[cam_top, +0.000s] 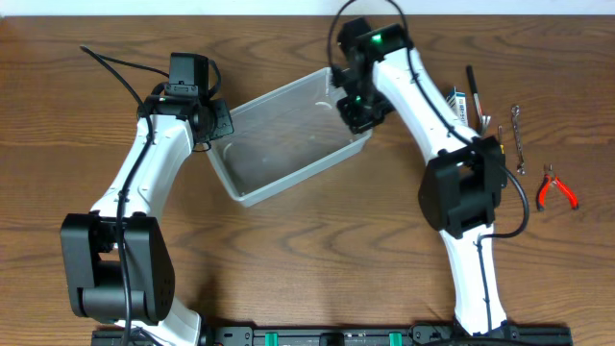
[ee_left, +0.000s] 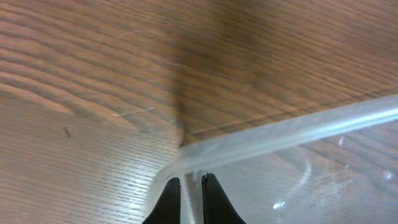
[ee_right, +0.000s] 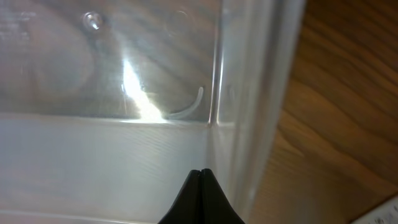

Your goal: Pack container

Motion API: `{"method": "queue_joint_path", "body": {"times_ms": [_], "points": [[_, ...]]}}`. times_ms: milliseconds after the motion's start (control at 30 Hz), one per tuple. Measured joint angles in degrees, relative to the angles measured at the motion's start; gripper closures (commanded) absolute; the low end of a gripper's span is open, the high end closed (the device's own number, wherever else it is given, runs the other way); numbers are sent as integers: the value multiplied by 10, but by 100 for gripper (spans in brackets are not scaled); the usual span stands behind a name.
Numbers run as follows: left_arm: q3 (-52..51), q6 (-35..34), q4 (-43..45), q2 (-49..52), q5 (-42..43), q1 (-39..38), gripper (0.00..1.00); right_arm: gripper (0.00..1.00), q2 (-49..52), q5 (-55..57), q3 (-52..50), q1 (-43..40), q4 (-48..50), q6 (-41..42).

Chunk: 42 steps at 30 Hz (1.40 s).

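Overhead: the clear container point(cam_top: 288, 139) lies askew on the wood surface point(cam_top: 307, 259), with the left pincer point(cam_top: 213, 123) at its left corner and the right pincer point(cam_top: 357, 108) at its far right corner

Left wrist: the left pincer point(ee_left: 191, 180) clamps the container's rim point(ee_left: 298, 127)

Right wrist: the right pincer point(ee_right: 200, 177) has its tips pressed together at the wall; I cannot tell whether they pinch it

Left gripper point(ee_left: 191, 186) has the container point(ee_left: 298, 134) rim right between its fingers point(ee_left: 169, 202), at a corner. The container's inside runs off to the right of those fingers, with bare table point(ee_left: 74, 93) to the left and ahead. Right gripper point(ee_right: 200, 186) is at the opposite end, fingers pressed together by the wall, a corner just ahead of them and table off to their right. Pliers point(cam_top: 555, 187) lie well apart, further right.
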Motion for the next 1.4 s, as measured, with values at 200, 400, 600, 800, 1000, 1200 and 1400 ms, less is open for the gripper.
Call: {"method": "queue_joint_path", "body": {"times_ms": [200,400,600,800,1000,1200,1400], "points": [[0,0,12,0,44,-8,94,99,0,-10,0,-39,-6,13],[0,0,18,0,75,-9,94,99,0,-17,0,-57,-9,15],[7,2,23,0,82,-10,83,83,0,-18,0,-56,-1,12],[42,-1,45,0,89,-5,71,69,0,-3,0,-51,5,11],[73,-29,11,0,112,-3,87,70,0,2,0,-36,25,8],[76,-72,-109,-1,119,-3,94,75,0,-4,0,-25,40,7],[76,-85,-166,-15,111,-3,94,76,0,-10,0,-25,63,6]]}}
